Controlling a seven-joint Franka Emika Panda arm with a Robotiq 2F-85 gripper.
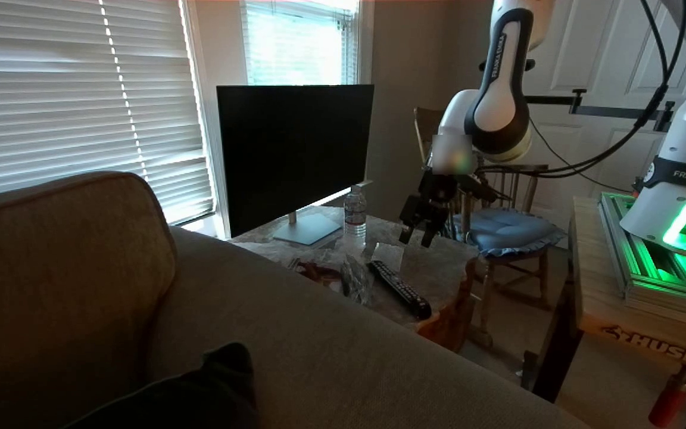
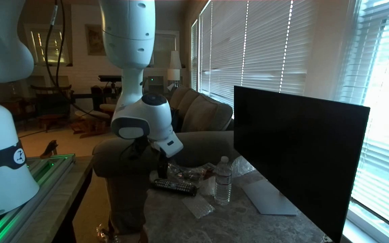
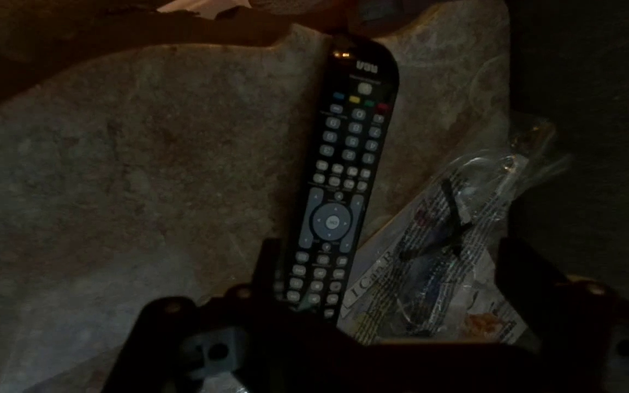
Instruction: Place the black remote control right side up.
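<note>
The black remote control lies flat on the table with its buttons facing up, in both exterior views (image 1: 401,290) (image 2: 174,186). In the wrist view the remote (image 3: 342,180) runs from top centre to lower middle, its lettering upside down in the picture. My gripper (image 1: 416,237) hangs above the table, apart from the remote. In the wrist view the gripper (image 3: 391,248) is open, with nothing held between its fingers. The left finger overlaps the remote's lower left edge, and the gripper body hides its bottom end. In an exterior view the gripper (image 2: 162,168) shows partly, behind the remote.
Clear plastic packaging (image 3: 440,245) lies beside the remote. A water bottle (image 1: 355,211) stands near it, and a large black monitor (image 1: 295,155) is behind. The stone-topped table (image 2: 221,226) borders a sofa (image 1: 319,351). A chair (image 1: 498,229) stands beyond the table.
</note>
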